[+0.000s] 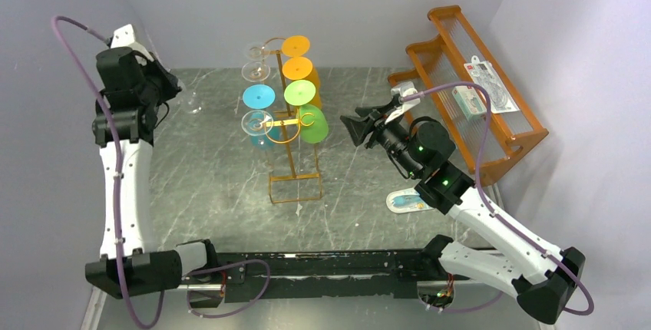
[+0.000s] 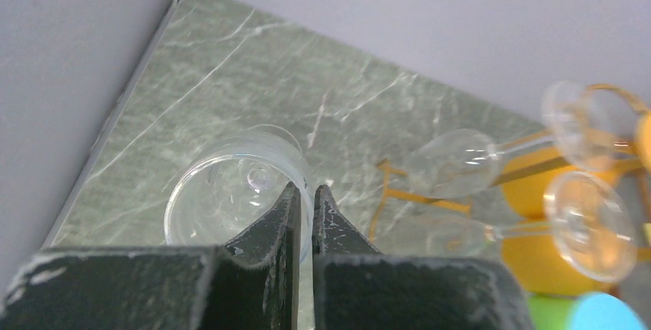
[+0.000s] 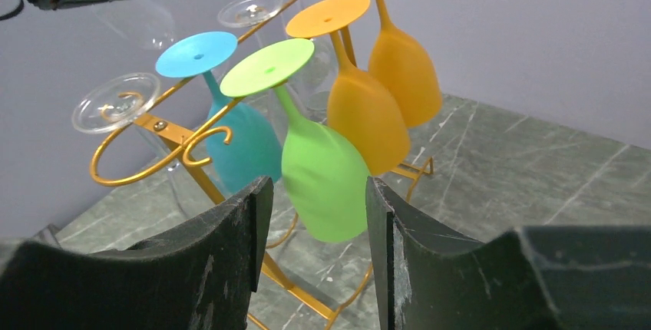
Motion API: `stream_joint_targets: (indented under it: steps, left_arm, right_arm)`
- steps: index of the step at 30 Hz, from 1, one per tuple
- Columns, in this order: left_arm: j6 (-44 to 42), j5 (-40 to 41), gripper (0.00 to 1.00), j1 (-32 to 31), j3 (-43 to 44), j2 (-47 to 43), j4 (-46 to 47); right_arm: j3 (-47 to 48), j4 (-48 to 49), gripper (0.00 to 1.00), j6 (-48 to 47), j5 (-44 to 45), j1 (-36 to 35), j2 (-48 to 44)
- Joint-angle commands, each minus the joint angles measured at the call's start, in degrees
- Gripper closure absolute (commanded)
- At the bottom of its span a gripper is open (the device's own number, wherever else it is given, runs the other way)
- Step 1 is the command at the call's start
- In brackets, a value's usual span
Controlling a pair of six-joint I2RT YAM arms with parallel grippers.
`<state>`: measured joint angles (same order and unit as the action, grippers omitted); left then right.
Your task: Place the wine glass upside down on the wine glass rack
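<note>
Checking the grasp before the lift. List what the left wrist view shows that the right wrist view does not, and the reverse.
Left wrist only: the left gripper shut on the rim of the upright clear wine glass. Right wrist only: the open right gripper, the green glass whole beyond it. Both: the wine glass rack, its orange glasses, the marble table.

Left arm [image 1: 121, 184] and right arm [image 1: 491, 219]: white shells, black joints, looping purple cables [image 1: 54, 34]; green lights [image 1: 418, 148] right of centre.
</note>
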<state>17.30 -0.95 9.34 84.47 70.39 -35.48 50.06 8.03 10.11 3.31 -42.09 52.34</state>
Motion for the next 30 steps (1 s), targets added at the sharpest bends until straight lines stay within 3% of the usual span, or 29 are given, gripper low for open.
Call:
stream_joint_targets:
  steps: [1,7,12,16,20,25,28,30]
  left_arm:
    - [3.2,-6.8,0.95,0.4,4.5,-4.4,1.6]
    - [5.3,-14.0,0.95,0.3,11.3,-6.9,4.4]
    - [8.8,-18.4,0.95,0.3,12.1,-10.3,11.6]
    - [12.7,-29.7,0.95,0.4,12.7,-10.0,20.1]
    - [23.5,-40.2,0.95,0.3,10.7,-9.1,32.4]
    - [43.9,-47.0,0.95,-0.2,2.3,-7.3,59.5]
    - [48.2,-46.2,0.95,-2.5,0.1,-5.6,63.0]
    - [45.1,-43.5,0.95,-6.7,-0.4,-5.1,60.4]
  right_arm:
    - [0.4,2.0,0.48,2.2,-2.2,0.2,0.3]
    - [1.2,2.5,0.48,2.5,-4.2,0.1,0.5]
    - [1.7,3.6,0.48,3.4,-4.6,0.2,0.6]
    - [2.3,4.5,0.48,4.0,-6.4,0.2,0.8]
    - [2.4,6.9,0.48,5.5,-7.3,0.2,1.0]
    - [1.6,11.2,0.48,9.9,-6.4,0.2,0.6]
    - [0.7,15.2,0.48,12.7,-5.7,0.2,0.4]
    - [0.4,16.7,0.48,14.0,-5.4,0.2,0.8]
